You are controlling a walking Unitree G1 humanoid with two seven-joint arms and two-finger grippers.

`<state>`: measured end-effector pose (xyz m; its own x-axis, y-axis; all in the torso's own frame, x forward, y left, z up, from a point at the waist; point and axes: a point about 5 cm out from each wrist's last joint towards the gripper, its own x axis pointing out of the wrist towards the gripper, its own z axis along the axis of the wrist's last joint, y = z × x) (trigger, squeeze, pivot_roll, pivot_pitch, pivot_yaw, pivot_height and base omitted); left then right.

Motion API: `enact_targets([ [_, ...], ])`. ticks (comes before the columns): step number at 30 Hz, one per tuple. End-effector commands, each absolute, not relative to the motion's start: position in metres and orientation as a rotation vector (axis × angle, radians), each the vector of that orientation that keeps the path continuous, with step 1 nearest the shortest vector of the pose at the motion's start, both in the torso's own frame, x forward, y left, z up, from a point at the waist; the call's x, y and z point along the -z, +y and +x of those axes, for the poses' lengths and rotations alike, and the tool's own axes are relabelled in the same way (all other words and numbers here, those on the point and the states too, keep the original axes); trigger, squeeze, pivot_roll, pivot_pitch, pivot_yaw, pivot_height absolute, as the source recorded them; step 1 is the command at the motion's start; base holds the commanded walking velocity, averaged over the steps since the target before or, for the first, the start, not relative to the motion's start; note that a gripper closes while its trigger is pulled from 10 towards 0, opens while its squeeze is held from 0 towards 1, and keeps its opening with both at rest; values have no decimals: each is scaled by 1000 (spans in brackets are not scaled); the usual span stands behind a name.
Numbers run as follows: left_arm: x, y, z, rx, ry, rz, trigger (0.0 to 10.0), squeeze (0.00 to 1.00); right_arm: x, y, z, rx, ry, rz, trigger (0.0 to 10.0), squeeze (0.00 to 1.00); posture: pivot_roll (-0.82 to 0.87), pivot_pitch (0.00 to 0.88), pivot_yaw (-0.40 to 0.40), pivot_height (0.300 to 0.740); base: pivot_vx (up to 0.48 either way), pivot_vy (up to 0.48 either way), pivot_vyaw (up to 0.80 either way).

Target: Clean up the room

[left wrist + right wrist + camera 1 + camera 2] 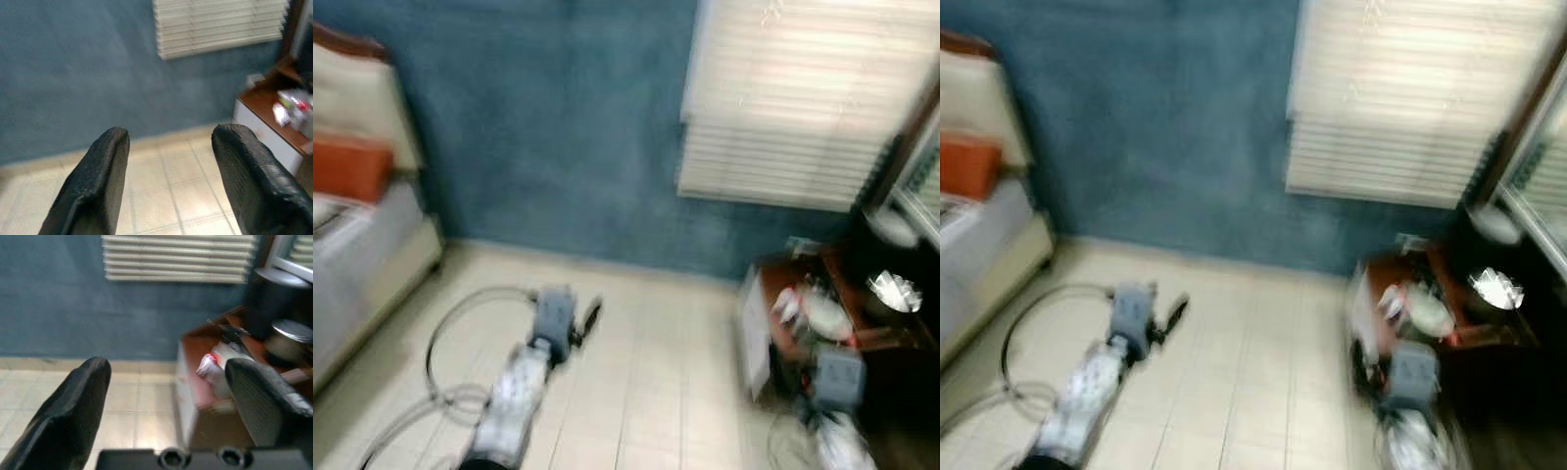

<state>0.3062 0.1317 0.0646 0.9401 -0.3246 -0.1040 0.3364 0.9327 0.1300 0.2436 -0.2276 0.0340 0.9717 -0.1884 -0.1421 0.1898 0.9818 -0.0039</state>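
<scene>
A home bedroom, bed (357, 245) with cream headboard and orange pillow (350, 166) at the left, blue wall (548, 127), white blinds (803, 98) over a window, pale tiled floor (646, 372), low wooden table (822, 313) cluttered with wrappers and containers at the right

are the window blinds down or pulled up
Down. The blinds hang as a full sheet of closed slats over the window, ending just above the low brown table.

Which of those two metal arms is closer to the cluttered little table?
The right arm: it hangs just in front of the brown table, while the left arm reaches over bare floor near the bed.
</scene>
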Motion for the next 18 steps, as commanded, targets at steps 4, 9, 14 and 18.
enact_targets([
  [4,-63,132,310,310,98,143,10000,0,-37,-234,244,208,136,-11,10000,0,-84,0,-33,740,0,0,-800],
  [9,-62,131,310,302,99,141,10000,0,-36,-232,244,196,135,-27,10000,0,-89,0,-31,740,0,0,-480],
  [14,-59,132,308,279,106,128,10000,0,-38,-233,244,198,126,-14,10000,0,-90,0,-29,740,0,0,0],
  [18,-57,142,302,230,97,118,10000,0,-38,-232,241,186,113,10,10000,0,-92,0,-26,740,0,0,0],
])
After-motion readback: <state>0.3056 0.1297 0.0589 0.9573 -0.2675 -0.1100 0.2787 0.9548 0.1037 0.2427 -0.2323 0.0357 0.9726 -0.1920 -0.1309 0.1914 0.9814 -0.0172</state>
